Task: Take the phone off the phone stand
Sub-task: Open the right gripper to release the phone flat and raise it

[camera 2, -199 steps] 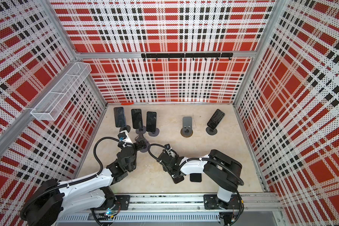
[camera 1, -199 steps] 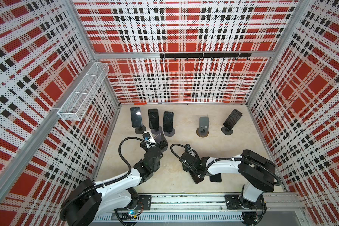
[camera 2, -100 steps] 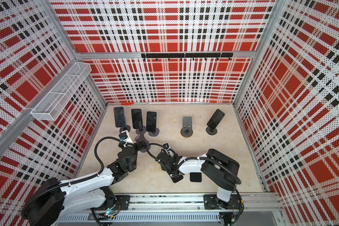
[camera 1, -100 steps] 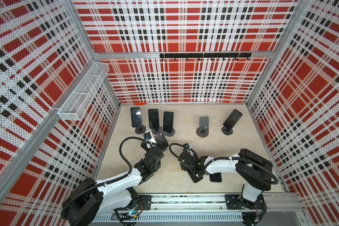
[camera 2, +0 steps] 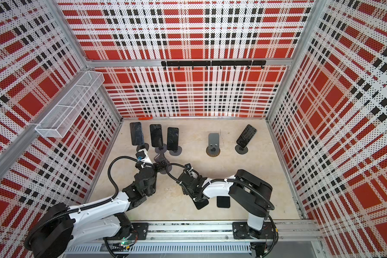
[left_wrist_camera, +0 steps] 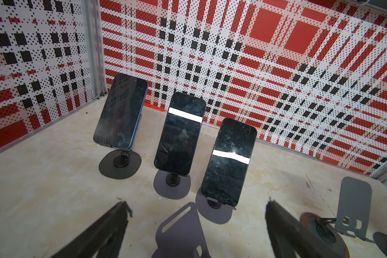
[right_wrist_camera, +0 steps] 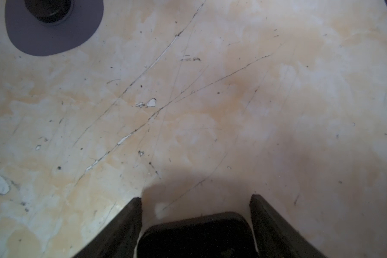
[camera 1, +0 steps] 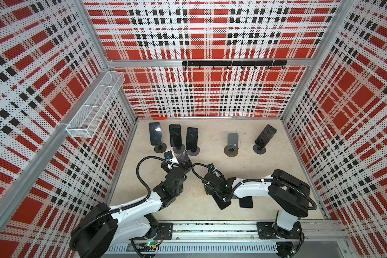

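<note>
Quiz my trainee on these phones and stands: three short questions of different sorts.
1. True or false: the left gripper is shut.
2. How many stands in a top view carry a phone?
3. The bare stand with the rusty base is: A) left of every phone; B) between the tilted phone and the other three; C) against the front rail.
Key: 1 false; 2 four; 3 B.

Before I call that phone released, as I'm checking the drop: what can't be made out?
- Right wrist view: phone between the fingers of the right gripper, cut by the bottom edge; pad contact unclear.
- Both top views: that gripper hidden under its own wrist.
- A top view: second flat phone partly under the right forearm.
- Left wrist view: empty stand by the open left gripper, cut by the bottom edge.
</note>
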Motion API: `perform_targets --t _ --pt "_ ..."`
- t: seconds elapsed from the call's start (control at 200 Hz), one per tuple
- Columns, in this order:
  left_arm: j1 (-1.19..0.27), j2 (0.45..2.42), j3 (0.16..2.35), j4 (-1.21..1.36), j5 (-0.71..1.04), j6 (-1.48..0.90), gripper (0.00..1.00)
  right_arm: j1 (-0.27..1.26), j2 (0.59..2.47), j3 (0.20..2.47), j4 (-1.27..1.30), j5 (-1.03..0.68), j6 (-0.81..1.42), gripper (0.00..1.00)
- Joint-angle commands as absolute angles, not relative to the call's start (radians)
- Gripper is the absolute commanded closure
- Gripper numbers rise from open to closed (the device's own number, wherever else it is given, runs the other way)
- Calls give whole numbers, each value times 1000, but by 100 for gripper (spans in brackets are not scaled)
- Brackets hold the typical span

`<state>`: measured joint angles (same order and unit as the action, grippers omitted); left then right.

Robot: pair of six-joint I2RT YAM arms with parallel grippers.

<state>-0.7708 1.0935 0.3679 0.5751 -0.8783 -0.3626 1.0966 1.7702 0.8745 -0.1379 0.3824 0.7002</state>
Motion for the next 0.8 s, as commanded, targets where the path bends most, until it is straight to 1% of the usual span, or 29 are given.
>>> perform_targets --t 0.0,0.271,0.396,0.596,0.797 --pt "-765 1097 368 576 -879 -365 2 1103 1832 854 -227 251 721 21" --pt "-765 1099 369 576 -877 -365 2 1103 1823 863 -242 257 709 21" --pt "-765 1103 371 576 -878 -365 2 1101 1791 889 -270 271 687 20" --pt "-764 1098 370 577 -883 -364 2 1083 1719 968 -340 304 647 17" --pt "-760 1090 372 576 -887 -364 2 1042 1612 993 -331 320 626 16"
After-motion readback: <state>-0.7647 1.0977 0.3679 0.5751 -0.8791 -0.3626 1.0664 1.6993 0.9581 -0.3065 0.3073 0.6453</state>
